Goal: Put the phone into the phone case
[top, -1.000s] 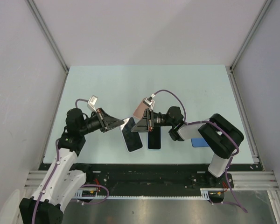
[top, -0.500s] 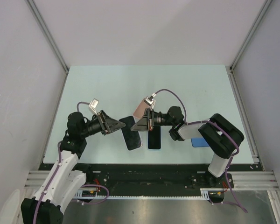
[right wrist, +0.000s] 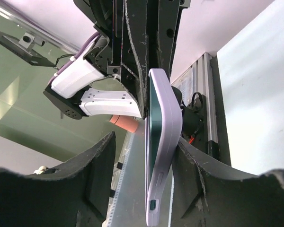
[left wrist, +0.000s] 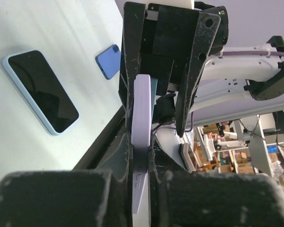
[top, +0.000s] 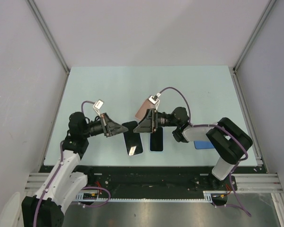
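Observation:
A lavender phone case (right wrist: 171, 124) with a dark green phone (right wrist: 154, 118) partly seated in it hangs between the two grippers, well above the table. My left gripper (left wrist: 142, 151) is shut on one end of the case (left wrist: 142, 106). From the other end my right gripper (right wrist: 144, 142) straddles it with jaws open: one finger (right wrist: 194, 161) rests against the case's back and the other (right wrist: 92, 165) stands well off the phone's face. Seen from above, the phone (top: 132, 136) shows its dark screen between the left gripper (top: 121, 128) and the right gripper (top: 141, 126).
A second phone in a light blue case (top: 156, 141) lies flat on the pale table (top: 146, 90), just right of the held one, and also shows in the left wrist view (left wrist: 40, 92). A small blue pad (top: 201, 144) lies under the right arm.
The left gripper has pulled slightly toward my base with the case. The right gripper's jaws have spread open. The held phone now lies flatter, its screen more toward the top camera.

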Tool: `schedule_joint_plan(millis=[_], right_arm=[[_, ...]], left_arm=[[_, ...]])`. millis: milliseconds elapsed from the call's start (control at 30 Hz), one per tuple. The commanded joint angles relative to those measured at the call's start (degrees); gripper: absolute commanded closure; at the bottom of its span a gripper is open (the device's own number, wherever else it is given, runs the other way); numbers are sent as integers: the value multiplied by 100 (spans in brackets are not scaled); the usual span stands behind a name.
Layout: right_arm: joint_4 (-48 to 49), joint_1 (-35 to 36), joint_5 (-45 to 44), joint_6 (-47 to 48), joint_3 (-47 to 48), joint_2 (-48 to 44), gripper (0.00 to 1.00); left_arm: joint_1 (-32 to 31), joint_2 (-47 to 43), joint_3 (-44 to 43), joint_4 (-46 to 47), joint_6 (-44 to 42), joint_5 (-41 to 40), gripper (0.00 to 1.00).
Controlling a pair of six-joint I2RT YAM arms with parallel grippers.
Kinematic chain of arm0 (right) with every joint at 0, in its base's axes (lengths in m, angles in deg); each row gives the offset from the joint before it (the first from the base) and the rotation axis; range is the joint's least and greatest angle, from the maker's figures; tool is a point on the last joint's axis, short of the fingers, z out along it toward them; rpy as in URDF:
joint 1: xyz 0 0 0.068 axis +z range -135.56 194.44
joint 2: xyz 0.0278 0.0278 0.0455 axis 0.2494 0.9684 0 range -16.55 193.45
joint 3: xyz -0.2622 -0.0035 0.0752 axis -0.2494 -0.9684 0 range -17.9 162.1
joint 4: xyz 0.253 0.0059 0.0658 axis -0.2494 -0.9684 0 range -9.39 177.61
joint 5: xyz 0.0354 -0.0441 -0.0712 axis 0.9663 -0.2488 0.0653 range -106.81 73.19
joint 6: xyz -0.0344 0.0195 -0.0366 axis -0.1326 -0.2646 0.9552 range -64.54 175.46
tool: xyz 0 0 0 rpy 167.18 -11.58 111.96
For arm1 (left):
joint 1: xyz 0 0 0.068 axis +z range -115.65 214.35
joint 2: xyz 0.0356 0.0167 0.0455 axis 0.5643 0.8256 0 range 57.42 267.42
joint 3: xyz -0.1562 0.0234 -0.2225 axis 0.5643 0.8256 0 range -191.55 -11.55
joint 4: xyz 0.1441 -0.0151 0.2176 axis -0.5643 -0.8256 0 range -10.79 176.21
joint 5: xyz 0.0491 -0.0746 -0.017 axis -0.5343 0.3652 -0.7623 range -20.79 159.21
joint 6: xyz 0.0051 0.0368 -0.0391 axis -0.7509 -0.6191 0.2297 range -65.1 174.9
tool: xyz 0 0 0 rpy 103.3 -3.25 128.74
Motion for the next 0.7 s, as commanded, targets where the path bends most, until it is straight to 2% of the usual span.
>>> schedule_joint_plan(millis=[0, 267, 367, 400, 500, 567, 600, 667], right_arm=[[260, -119, 7, 289, 201, -255, 47], [278, -216, 103, 323, 192, -255, 54], [7, -233, 94, 577, 192, -360, 65], [-134, -242, 77, 692, 201, -404, 79], [-994, -225, -89, 1462, 201, -729, 100], [-1852, -199, -265, 1947, 201, -957, 100], [-2154, -181, -475, 2480, 201, -1184, 100], [-2847, -128, -669, 2879, 210, -1397, 100]], left_arm=[[-74, -3, -259, 274, -263, 438, 100], [-215, 366, -399, 143, -553, 693, 100], [-232, 524, -584, -347, -912, 535, 100], [-232, 629, -654, -620, -1088, 482, 100], [-241, 788, -988, -1640, -1756, -87, 100], [-232, 946, -1173, -2210, -2090, -598, 100], [-241, 999, -1208, -2292, -2135, -677, 100], [-232, 1087, -1208, -2354, -2162, -818, 100]])
